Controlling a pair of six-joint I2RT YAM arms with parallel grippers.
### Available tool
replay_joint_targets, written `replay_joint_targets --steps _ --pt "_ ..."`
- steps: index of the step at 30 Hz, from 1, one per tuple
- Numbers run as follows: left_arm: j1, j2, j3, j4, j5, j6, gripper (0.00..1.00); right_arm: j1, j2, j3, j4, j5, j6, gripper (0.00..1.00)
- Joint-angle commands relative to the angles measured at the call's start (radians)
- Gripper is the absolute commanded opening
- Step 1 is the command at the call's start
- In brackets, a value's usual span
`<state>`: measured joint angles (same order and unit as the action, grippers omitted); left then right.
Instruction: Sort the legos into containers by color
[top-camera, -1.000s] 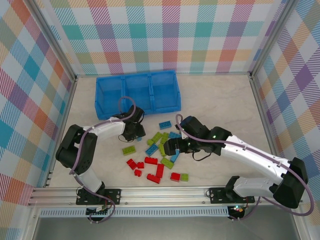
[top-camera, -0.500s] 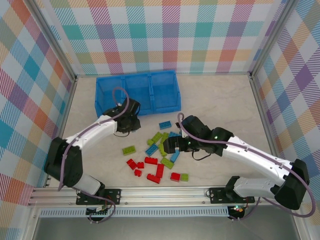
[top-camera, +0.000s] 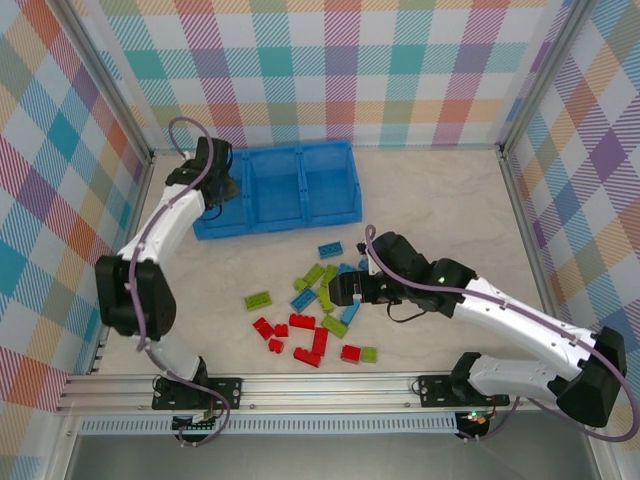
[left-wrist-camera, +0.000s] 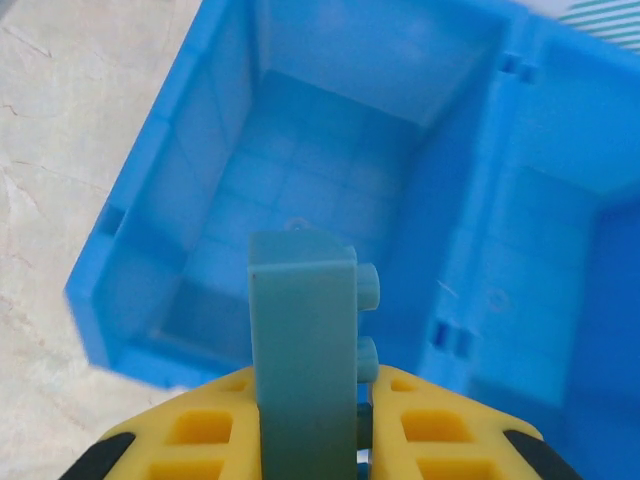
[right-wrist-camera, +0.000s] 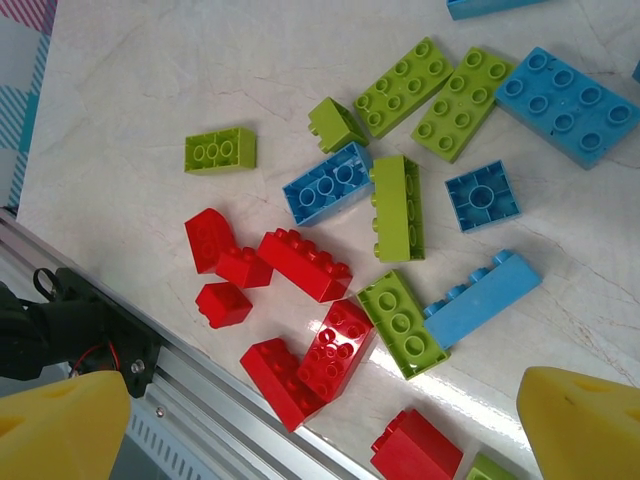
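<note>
Left gripper (left-wrist-camera: 315, 420) clamps one studded brick (left-wrist-camera: 300, 320) over the three-compartment blue bin (top-camera: 275, 226) at eleven o'clock — right gripper (right-wrist-camera: 322, 420), jaws spread wide and empty, hangs above seven red bricks (right-wrist-camera: 305, 265).

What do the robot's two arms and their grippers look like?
Both the left arm and right arm have white link shells between black joints, with a thin lilac cable looping along each. The left gripper and right gripper carry chunky yellow fingers; the left's show rectangular hollows and black edging.
</note>
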<state>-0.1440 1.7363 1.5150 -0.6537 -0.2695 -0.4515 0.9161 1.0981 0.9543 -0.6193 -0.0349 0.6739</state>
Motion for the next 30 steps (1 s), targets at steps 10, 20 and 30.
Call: replay_joint_targets --steps 10,20,30 --pt "0.072 0.233 0.176 -0.022 0.099 0.023 0.40 0.007 -0.046 -0.018 -0.036 0.002 0.031 1.00" --pt "0.057 -0.129 -0.035 0.003 0.269 -0.029 0.49 0.008 0.045 0.026 0.001 0.055 -0.002 1.00" --pt "-0.111 -0.725 -0.267 -0.153 0.411 0.334 0.58 0.033 0.437 0.270 0.019 0.116 -0.204 0.96"
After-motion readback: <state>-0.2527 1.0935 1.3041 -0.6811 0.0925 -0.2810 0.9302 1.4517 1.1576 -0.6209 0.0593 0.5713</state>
